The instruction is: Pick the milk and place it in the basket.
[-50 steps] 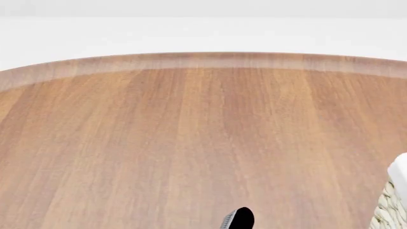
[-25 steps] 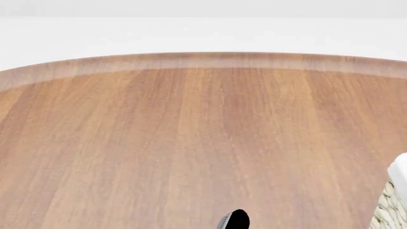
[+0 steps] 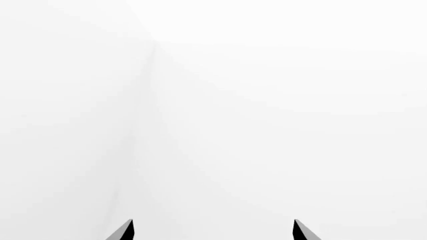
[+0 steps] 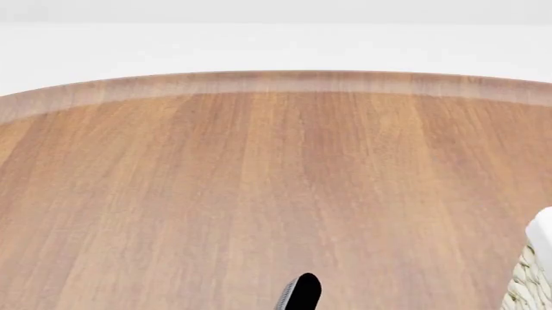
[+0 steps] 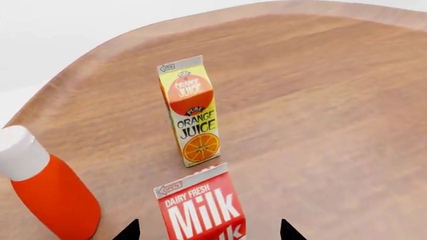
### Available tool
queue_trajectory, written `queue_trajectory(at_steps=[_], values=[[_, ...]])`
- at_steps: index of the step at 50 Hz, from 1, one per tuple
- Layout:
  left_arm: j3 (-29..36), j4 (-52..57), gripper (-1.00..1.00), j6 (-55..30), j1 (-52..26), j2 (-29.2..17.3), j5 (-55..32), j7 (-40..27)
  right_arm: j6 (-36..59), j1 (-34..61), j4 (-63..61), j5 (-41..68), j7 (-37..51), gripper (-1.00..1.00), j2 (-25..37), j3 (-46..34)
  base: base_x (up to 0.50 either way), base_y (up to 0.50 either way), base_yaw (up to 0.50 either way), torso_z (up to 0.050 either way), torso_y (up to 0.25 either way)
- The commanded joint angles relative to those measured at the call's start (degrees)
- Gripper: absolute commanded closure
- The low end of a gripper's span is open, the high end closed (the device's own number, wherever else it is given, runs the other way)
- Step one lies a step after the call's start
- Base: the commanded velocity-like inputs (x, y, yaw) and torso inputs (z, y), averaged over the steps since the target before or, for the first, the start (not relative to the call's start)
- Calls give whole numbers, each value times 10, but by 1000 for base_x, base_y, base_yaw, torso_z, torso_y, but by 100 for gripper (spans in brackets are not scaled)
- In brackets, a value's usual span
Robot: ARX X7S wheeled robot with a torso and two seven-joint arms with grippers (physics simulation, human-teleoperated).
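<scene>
I see the right hand (image 5: pixel 208 231) spread wide, its fingertips flanking the upright milk (image 5: pixel 202 206) on the table (image 5: pixel 320 100). The orange juice carton (image 5: pixel 190 116) stands just beyond the milk. The left hand (image 3: pixel 212 231) is wide, nothing between its tips.

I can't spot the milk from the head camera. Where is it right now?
Only the right wrist view shows the milk: upright on the table, framed by the open right gripper fingertips, the orange juice just beyond, an orange bottle beside.
</scene>
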Motion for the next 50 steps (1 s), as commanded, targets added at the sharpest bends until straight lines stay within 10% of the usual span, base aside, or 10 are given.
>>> queue_trajectory(at_steps=[1,47,48,50], values=[[-16,-8,-100,12,0,11,16,6,-24,38,90,-26,-55,-100,-48,-12,0,0,0,0,0],[-10,-13,-100,21,5,11,19,7,-140,99,377,-66,-150,-100,-154,-74,0,0,0,0,0],[-9,-14,-100,21,4,11,19,6,-142,99,377,-67,-150,100,-154,-75,0,0,0,0,0],[-9,-13,-100,22,4,11,17,7,-145,96,371,-67,-149,100,-152,-75,0,0,0,0,0]])
